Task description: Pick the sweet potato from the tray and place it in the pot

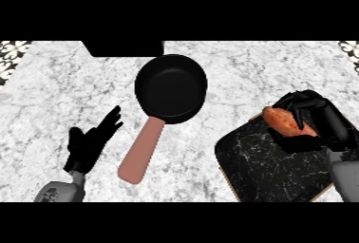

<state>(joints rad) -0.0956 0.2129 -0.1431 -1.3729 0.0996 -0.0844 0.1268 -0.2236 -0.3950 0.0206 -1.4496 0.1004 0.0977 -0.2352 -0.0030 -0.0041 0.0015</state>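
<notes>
— At four o'clock on the bench [63,90], what does the right hand [319,124] have?
— Its fingers [298,102] are curled round the sweet potato [282,121], over the far edge of the dark tray [266,161]; it looks lifted, though I can't be sure.
— And the pot [171,88]?
— At twelve o'clock, pink handle toward six.
— Left hand [88,142]?
— At eight o'clock, fingers straight, holding nothing.

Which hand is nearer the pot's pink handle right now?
Left. The left hand rests open just left of the pot's handle; the right hand is far right, curled round the sweet potato over the tray.
</notes>
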